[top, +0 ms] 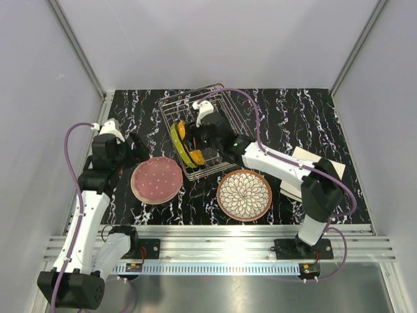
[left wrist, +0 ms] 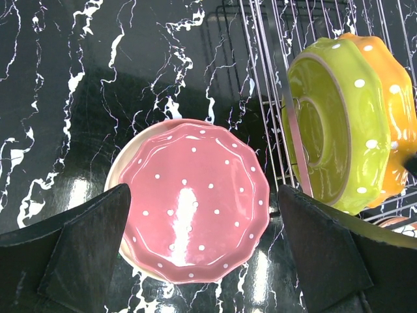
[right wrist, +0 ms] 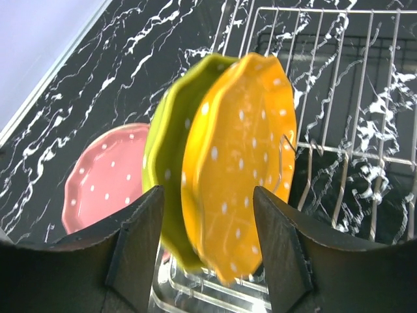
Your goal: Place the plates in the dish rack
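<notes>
The rack (top: 218,98) sits at the back of the black bench (top: 300,111). Two plates stand on edge inside it, side by side. One is the green plate (left wrist: 326,130) and one is the orange plate (right wrist: 241,150).

The right end effector (right wrist: 208,195) is above the rack. It is partly open, with one finger on each side of the orange plate's upper edge. I cannot tell if the fingers touch the plate.

The left end effector (left wrist: 203,215) is open as wide as it goes and holds nothing. It hangs over the pink plate (left wrist: 192,202). That plate lies flat on the bench, on top of a cream plate (left wrist: 112,179), just left of the rack.

The petal plate (top: 244,195) lies flat in front of the rack. A white plate (top: 306,158) lies on the right, partly under the right arm.
</notes>
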Motion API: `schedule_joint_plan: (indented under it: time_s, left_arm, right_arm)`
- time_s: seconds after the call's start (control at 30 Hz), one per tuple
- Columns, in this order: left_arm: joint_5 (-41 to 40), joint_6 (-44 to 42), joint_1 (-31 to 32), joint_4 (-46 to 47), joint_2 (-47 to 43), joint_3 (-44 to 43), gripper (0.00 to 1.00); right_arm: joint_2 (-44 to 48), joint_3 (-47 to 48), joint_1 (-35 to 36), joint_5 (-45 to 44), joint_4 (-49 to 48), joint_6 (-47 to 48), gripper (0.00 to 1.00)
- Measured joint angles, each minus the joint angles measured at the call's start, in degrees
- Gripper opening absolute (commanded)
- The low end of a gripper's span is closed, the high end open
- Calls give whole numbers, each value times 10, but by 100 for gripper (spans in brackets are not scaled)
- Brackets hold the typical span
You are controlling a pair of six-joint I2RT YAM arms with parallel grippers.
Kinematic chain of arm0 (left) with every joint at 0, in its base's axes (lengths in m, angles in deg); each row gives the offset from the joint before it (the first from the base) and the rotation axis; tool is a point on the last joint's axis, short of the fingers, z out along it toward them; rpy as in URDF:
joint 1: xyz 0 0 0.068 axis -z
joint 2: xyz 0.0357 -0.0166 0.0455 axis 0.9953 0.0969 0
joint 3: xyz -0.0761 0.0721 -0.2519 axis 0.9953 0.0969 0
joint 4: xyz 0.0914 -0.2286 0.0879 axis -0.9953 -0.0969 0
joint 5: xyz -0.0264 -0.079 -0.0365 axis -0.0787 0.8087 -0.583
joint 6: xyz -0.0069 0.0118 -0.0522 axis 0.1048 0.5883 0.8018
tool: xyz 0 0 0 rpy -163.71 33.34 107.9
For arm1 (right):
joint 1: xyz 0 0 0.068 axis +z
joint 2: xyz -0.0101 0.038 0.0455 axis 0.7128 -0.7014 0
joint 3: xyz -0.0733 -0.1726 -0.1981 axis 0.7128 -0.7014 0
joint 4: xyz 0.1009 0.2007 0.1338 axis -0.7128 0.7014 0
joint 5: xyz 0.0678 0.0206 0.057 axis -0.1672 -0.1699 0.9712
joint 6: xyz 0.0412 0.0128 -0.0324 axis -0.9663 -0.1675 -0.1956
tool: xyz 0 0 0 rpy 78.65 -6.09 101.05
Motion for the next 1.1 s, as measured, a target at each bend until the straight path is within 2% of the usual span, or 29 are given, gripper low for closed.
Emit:
schedule_joint_plan:
  time_s: [0.07, 0.17, 0.27, 0.33, 0.47, 0.6, 0.67, 0.77, 0.87, 1.1]
  left_arm:
    - [2, 0, -2, 0, 0, 0, 99]
    - [2, 0, -8, 0, 0, 0, 99]
    - [-2, 1, -14, 0, 0, 0, 99]
    - [-5, 3, -20, -1, 0, 0, 99]
    - [-14, 7, -26, -1, 0, 0, 99]
    - [-23, 7, -26, -1, 0, 0, 98]
    - [-30, 7, -26, -1, -2, 0, 94]
    - [-35, 7, -33, -1, -9, 0, 99]
    - [-41, 7, -38, -1, -23, 1, 99]
    - [-49, 7, -38, -1, -32, 1, 99]
  right_arm:
    - [30, -21, 0, 2, 8, 0, 65]
    - [86, -46, 1, 10, 19, 0, 54]
    - [153, -74, 14, 14, 23, 9, 51]
    - [194, -87, 43, 19, 26, 28, 51]
    - [224, -85, 152, 55, 23, 79, 50]
    - [169, -63, 223, 78, 25, 108, 49]
    - [111, -46, 240, 78, 25, 118, 46]
    - [25, -37, 245, 76, 25, 123, 47]
    - [-54, -36, 245, 67, 35, 126, 48]
    - [-138, 11, 245, 49, 59, 145, 50]
